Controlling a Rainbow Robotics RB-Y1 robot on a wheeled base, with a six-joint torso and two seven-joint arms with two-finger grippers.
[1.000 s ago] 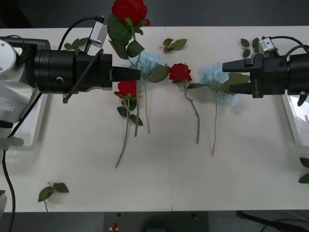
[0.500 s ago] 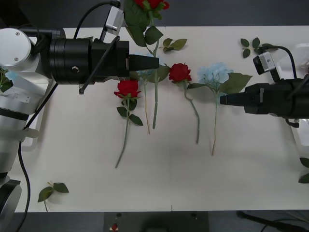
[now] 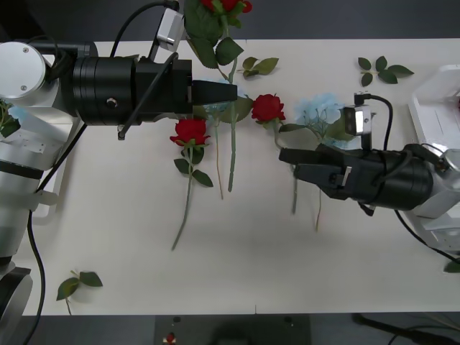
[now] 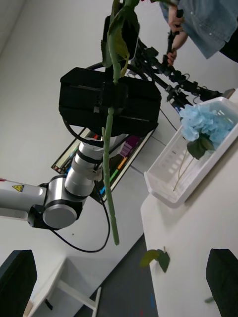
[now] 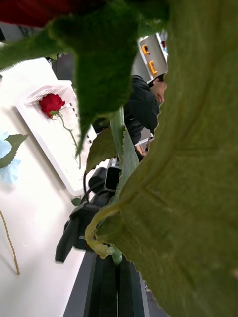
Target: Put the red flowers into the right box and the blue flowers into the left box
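Above the far-middle part of the table [image 3: 237, 273], the left gripper [image 3: 228, 92] holds a red rose [image 3: 224, 6] clamped by its stem, bloom raised past the table's far edge and the stem hanging down toward the flowers below; in the right wrist view the same stem [image 4: 110, 163] dangles free beneath the closed black fingers. The right gripper [image 3: 287, 159], fingers apart and empty, reaches in high over the middle of the table, next to the stem of a rose [image 3: 268, 108] and beside a blue hydrangea [image 3: 321, 109]. Two more flowers lie on the table: a rose [image 3: 190, 131] and a hydrangea [image 3: 215, 90] partly under the left gripper. The right box [image 5: 47, 133] already holds one rose, and the left box [image 4: 191, 158] one blue cluster. The step in hand appears to be passing the raised rose across to the right arm, since its box lies on that side. Done well, the right fingers would meet the hanging stem mid-length, clear of leaves, and close fully before the left lets go; the thin stem may swing or slip.
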